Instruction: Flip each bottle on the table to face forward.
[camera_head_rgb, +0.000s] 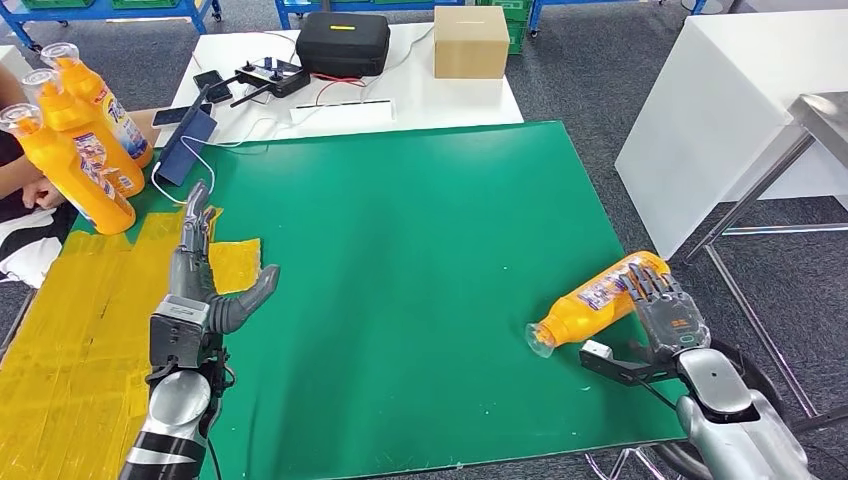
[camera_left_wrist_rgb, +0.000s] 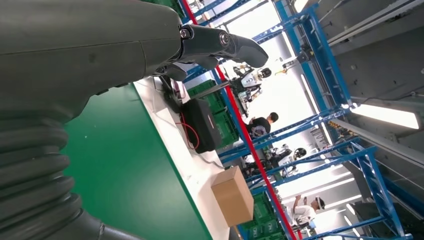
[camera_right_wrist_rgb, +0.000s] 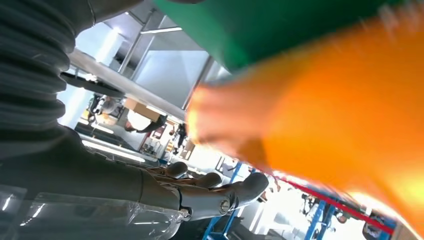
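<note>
A: Orange plastic, one bottle (camera_head_rgb: 598, 302), lying on its side at the lower right of the frame, near the desk (camera_head_rgb: 420, 260) edge, cap pointing left.

B: Your right hand (camera_head_rgb: 665, 310) is laid over its base; whether it grips, I cannot tell. Wrap the fingers round the body before turning it. Left hand (camera_head_rgb: 205, 275): released, fingers spread.

Silver metal arms, each with a grey ribbed wrist cover. The left hand (camera_head_rgb: 205, 285) and right hand (camera_head_rgb: 668, 315) have dark grey fingers (camera_head_rgb: 196, 225), thick thumbs.
</note>
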